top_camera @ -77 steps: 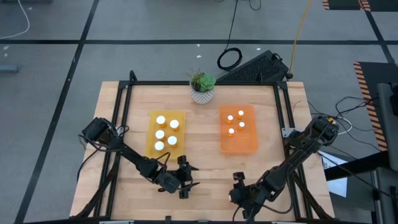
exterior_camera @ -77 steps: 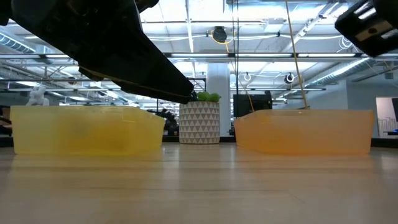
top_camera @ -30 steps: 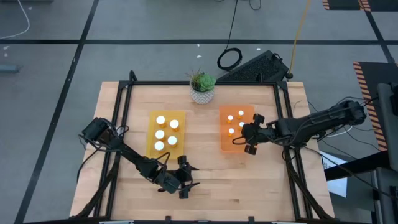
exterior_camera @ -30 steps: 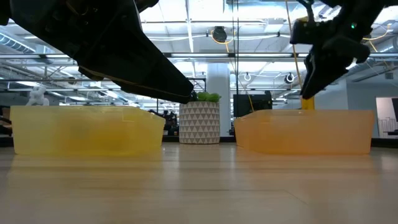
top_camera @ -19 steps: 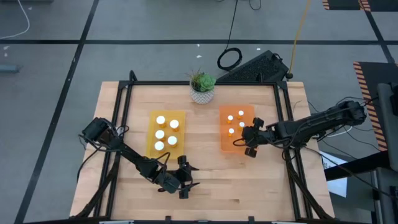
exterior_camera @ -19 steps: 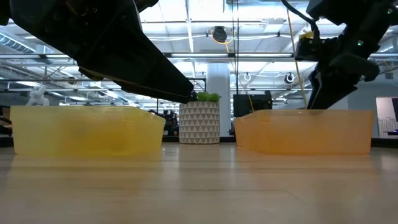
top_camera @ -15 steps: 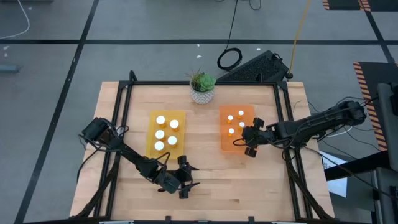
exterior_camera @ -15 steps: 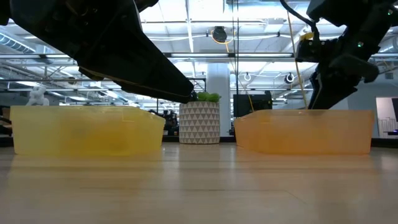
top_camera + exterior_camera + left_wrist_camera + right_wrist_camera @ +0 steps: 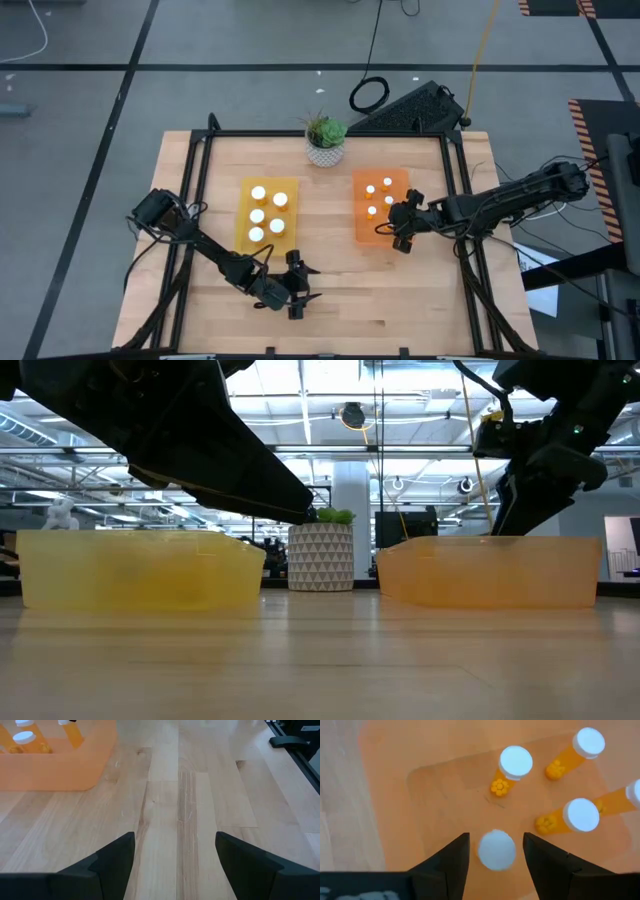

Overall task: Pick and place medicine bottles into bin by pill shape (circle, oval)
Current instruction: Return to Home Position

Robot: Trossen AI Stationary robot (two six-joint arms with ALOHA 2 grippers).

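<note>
We see the right tool [image 9: 495, 851] above the orange bin [image 9: 383, 212], its fingers spread either side of a white-capped medicine bottle [image 9: 496, 850]; whether they touch it we cannot tell; four more bottles [image 9: 516, 762] stand in that bin; five white caps [image 9: 258, 194] show in the yellow bin [image 9: 266, 214] beside it; the left tool [image 9: 175, 857] waits, fingers apart, near the worktop's [image 9: 330, 280] front edge.

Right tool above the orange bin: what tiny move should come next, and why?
Probably lift straight up. The right tool has its fingers wider than the bottle between them, which seems let go inside the orange bin beside four other bottles, so rising would clear it. The left tool waits open near the table front.
</note>
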